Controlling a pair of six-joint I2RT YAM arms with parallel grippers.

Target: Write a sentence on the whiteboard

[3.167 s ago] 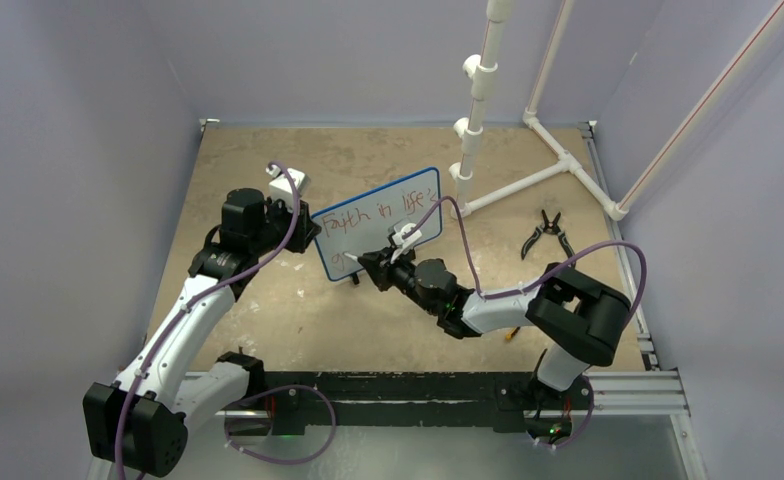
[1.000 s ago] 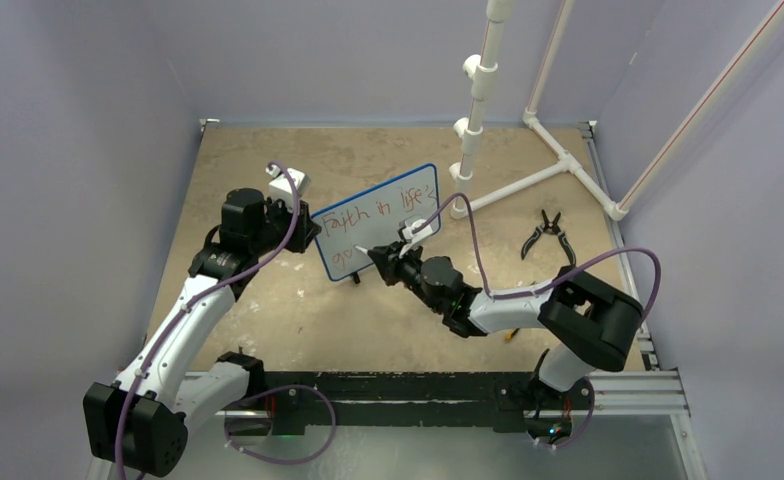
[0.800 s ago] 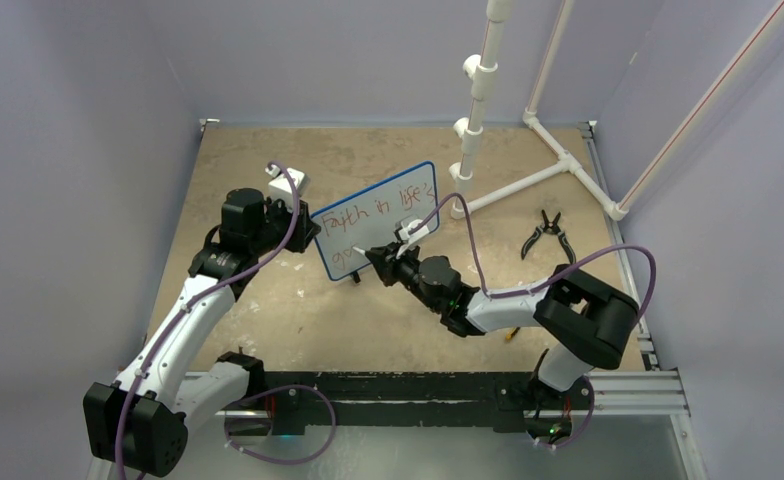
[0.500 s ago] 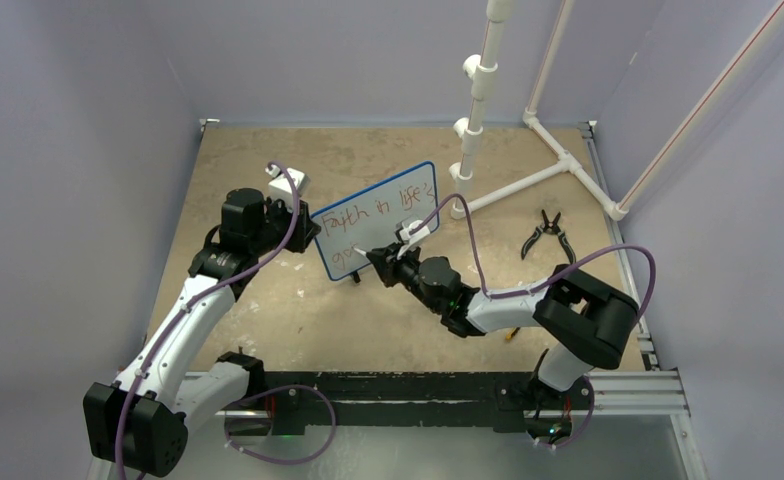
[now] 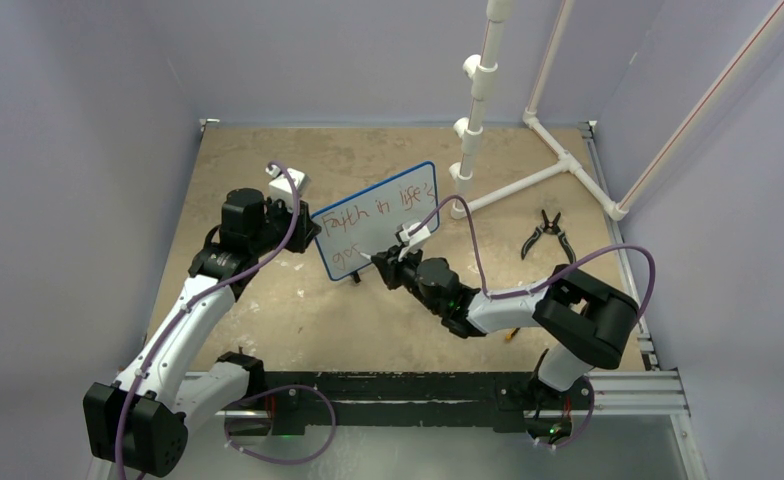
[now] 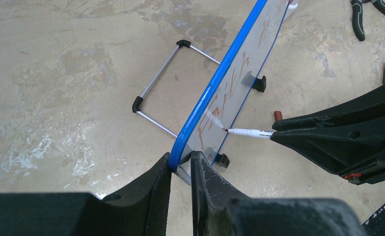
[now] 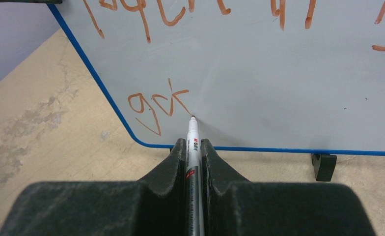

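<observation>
Pinching a marker (image 7: 192,131), the right gripper (image 7: 193,143) touches its tip to the whiteboard (image 7: 279,88); the left gripper (image 6: 181,163) clamps that whiteboard's rim

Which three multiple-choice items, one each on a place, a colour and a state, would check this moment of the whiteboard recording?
1. Where do the pliers lie?
A. On the table, right of the whiteboard, apart from it.
B. On top of the board's rim.
C. Under the board.
2. What colour is the whiteboard's rim?
A. Red.
B. Green.
C. Blue.
3. What is the right gripper doing?
A. Open above the table.
B. Shut on the marker, tip at the board.
C. Shut on the pliers.
Answers:
1 A: the top view shows them on bare table.
2 C: both wrist views show a blue edge.
3 B: the right wrist view shows the marker clamped, its tip by the red writing.
</observation>
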